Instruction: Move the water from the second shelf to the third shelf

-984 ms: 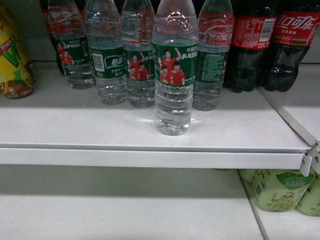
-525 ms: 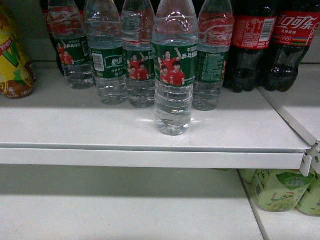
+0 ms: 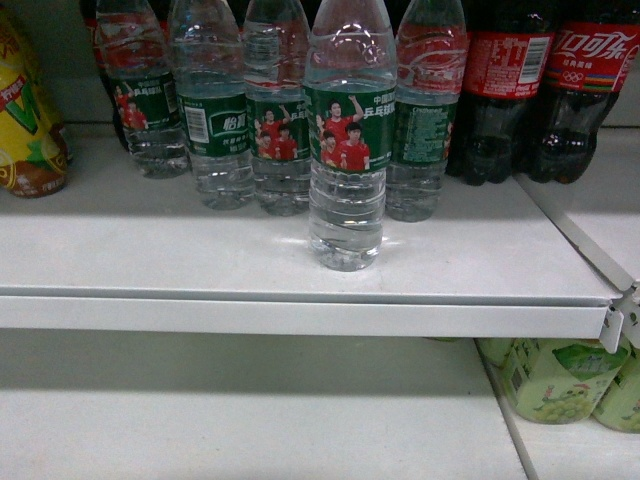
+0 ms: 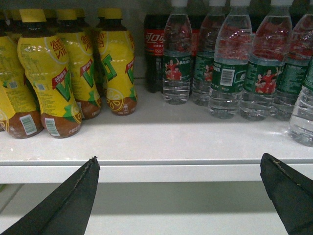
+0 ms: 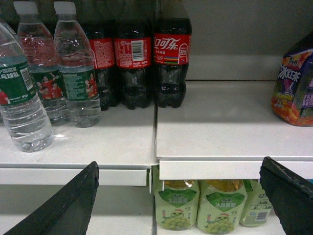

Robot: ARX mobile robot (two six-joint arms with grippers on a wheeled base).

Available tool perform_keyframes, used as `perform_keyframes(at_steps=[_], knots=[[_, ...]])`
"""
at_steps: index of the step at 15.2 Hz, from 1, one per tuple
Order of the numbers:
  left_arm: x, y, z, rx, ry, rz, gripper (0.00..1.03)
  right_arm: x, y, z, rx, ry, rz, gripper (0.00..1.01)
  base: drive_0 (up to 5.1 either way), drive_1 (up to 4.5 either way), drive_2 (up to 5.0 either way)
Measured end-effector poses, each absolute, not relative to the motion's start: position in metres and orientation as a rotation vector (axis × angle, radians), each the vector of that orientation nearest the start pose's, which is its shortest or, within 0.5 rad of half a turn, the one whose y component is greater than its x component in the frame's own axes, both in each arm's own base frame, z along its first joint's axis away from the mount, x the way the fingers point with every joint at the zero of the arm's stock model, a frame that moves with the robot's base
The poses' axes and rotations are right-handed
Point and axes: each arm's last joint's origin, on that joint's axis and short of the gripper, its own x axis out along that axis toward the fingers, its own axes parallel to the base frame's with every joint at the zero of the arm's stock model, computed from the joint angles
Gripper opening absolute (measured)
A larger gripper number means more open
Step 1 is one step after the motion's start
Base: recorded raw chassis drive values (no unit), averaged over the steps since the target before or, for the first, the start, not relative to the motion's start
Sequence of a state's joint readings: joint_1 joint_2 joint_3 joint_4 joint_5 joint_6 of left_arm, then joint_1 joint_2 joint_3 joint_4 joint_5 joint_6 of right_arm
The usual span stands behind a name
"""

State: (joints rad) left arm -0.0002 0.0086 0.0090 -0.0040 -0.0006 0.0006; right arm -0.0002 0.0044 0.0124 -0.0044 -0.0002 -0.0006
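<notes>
Ahead of both grippers, the water [image 3: 346,150] is standing alone at the shelf [image 3: 300,285] front, untouched. The left gripper [image 4: 181,169] and right gripper [image 5: 178,171] are hanging spread. Approach pending: one must be reaching forward around the bottle.

Cola bottles [image 3: 530,90]: dark, red labels, upright at the shelf's right rear.
Yellow bottles [image 4: 73,73]: upright cluster, shelf's left.
Green grape packs: lower shelf, right.
Purple pack [image 5: 296,88]: right-hand shelf board, far right.
Shelf [image 3: 200,260]: white.
</notes>
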Motion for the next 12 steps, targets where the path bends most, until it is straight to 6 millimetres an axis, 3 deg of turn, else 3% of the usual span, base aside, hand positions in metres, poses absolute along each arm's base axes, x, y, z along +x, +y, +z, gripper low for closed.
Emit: perform_keyframes(at_steps=[7, 8, 9, 10, 12], knots=[[0.098, 0.0, 0.166, 0.001, 0.003, 0.0, 0.98, 0.097, 0.0, 0.166, 0.002, 0.009, -0.004, 0.98, 0.0, 0.0, 0.0], [0.098, 0.0, 0.166, 0.001, 0.003, 0.0, 0.98, 0.12, -0.011, 0.205, 0.024, 0.04, -0.042, 0.98, 0.0, 0.0, 0.0], [0.098, 0.0, 0.166, 0.001, 0.003, 0.0, 0.98, 0.142, -0.014, 0.242, 0.011, -0.036, -0.031, 0.98, 0.0, 0.0, 0.0], [0.098, 0.0, 0.166, 0.001, 0.003, 0.0, 0.98, 0.157, -0.015, 0.254, 0.012, -0.026, -0.022, 0.98, 0.0, 0.0, 0.0], [0.098, 0.0, 0.166, 0.001, 0.003, 0.0, 0.98, 0.178, -0.003, 0.258, 0.013, 0.013, 0.025, 0.98, 0.0, 0.0, 0.0]])
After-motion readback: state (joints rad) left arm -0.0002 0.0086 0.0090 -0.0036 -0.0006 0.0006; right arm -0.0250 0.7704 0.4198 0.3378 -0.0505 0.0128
